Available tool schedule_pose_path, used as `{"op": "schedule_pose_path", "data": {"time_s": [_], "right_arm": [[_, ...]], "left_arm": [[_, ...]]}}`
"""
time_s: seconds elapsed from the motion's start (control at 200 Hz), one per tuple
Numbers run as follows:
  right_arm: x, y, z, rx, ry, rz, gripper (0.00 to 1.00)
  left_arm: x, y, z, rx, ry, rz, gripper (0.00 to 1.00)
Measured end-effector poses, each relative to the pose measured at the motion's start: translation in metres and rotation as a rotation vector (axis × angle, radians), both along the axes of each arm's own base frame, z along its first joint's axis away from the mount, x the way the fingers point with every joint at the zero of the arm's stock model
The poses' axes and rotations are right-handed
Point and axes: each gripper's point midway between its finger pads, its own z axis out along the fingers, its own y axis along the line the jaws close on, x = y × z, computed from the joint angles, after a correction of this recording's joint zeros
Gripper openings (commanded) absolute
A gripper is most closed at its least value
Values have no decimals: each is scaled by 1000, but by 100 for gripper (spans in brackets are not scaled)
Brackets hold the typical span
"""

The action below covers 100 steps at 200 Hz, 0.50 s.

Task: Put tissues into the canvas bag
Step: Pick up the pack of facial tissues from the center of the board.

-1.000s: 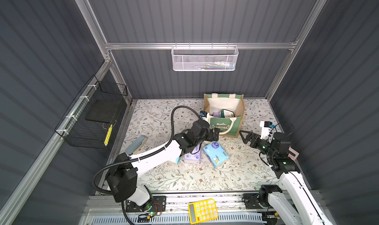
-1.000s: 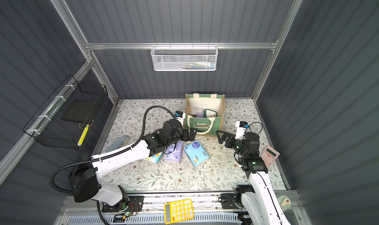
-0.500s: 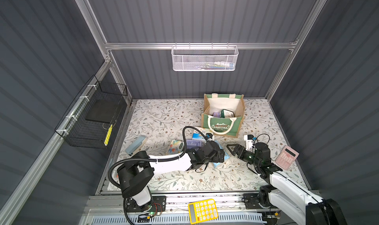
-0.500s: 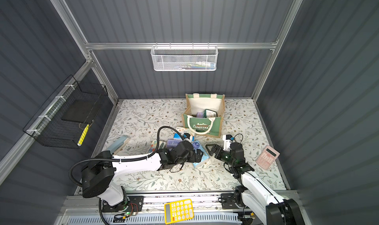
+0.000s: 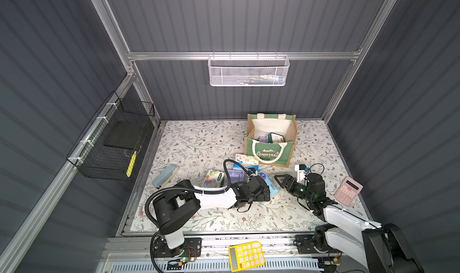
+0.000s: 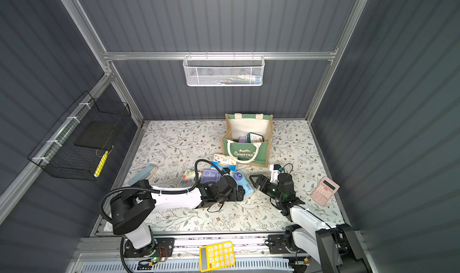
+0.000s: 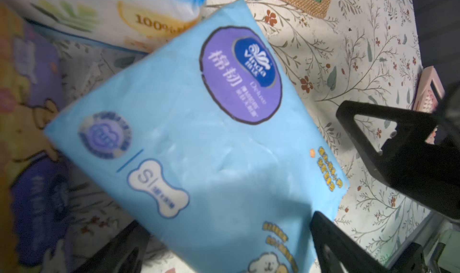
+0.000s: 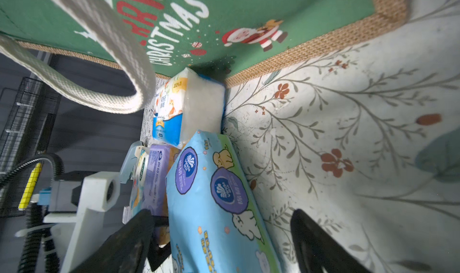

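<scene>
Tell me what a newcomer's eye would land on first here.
The green Christmas bag stands at the back of the mat, with a green pack already inside. In front of it both arms meet at one blue pack, with the left tool and right tool open astride it. A yellow calculator lies on the front rail.

Glossy plastic tissues (image 7: 199,147), coarse canvas bag (image 8: 249,10)
</scene>
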Motion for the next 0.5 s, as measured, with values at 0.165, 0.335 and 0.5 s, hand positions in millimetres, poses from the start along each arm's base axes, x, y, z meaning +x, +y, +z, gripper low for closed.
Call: {"op": "schedule_pose_path", "data": {"time_s": [0.165,0.335,0.5], "right_arm": [[-1,0,-3,15,24,-5,57],[-6,-1,-10,19,50,-11,54],[-9,-7,-17,4,75,-47,52]], "left_arm": [[11,-13,2,-35,6,-34,94],[14,-42,3,-80,21,-122,88],[11,-56,-2,-108,40,-179,86]]}}
